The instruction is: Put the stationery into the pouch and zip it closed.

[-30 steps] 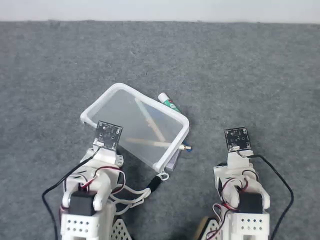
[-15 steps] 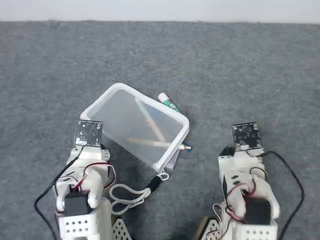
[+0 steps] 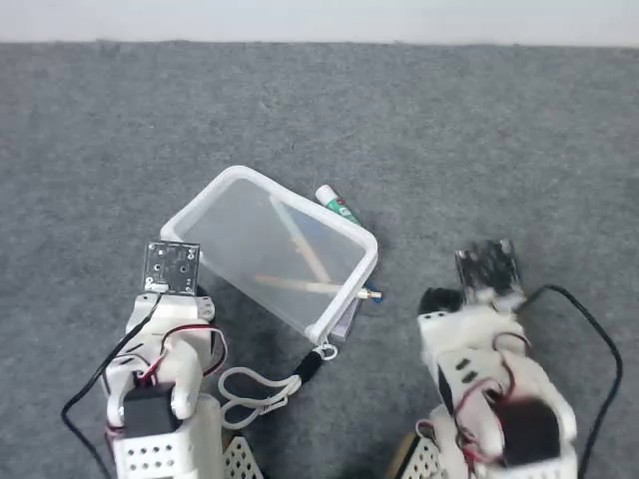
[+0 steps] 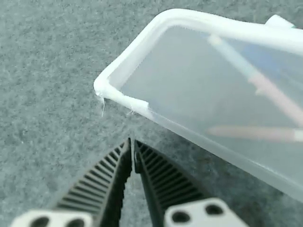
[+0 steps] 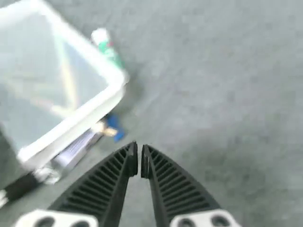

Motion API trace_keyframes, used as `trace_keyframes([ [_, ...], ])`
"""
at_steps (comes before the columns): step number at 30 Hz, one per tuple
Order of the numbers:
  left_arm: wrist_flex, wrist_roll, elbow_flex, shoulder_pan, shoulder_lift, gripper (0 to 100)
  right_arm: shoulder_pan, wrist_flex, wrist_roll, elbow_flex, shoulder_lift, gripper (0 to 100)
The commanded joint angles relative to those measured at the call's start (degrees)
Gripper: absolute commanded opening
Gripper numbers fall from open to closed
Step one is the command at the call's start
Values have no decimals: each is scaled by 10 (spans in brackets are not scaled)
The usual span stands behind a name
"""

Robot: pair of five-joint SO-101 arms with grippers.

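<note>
Translucent pouch (image 3: 235,225) with a white rim, lying flat on the grey mat (image 3: 479,140) slightly toward 9 o'clock of the high view's centre, its long sides running from 10 to 4 o'clock. Through its wall you see two pencils: one (image 3: 300,244) lies along the pouch's length, the other (image 3: 300,285) lies aslant in the lower part. At the pouch's 1 o'clock edge a green-and-white tube (image 3: 337,205) projects past the rim. At its 4 o'clock corner a blue-and-gold tip (image 3: 371,294) sticks out. You cannot tell whether these two sit inside the pouch or beneath it, nor whether the zipper is shut. From the 5 o'clock corner a ring pull (image 3: 325,351) leads to a black tag (image 3: 308,367) and a looped white cord (image 3: 250,389), which lies on the mat at the pouch's 6 o'clock. Your left arm (image 3: 165,349) stands at the pouch's 7 o'clock, apart from it. In the left wrist view the left gripper (image 4: 131,144) is clenched on nothing, its ribbed tips meeting just short of the pouch's white corner without touching it. Your right arm (image 3: 489,369) stands at the pouch's 4 o'clock, well apart. In the right wrist view the right gripper (image 5: 139,151) is likewise clenched and empty, over bare mat near the blue-and-gold tip.
</note>
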Motion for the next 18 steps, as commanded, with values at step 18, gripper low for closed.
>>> trace_keyframes([
  [18,-25,126,-38,-132,-12,276,-248,-217,-177,-54,468,6],
])
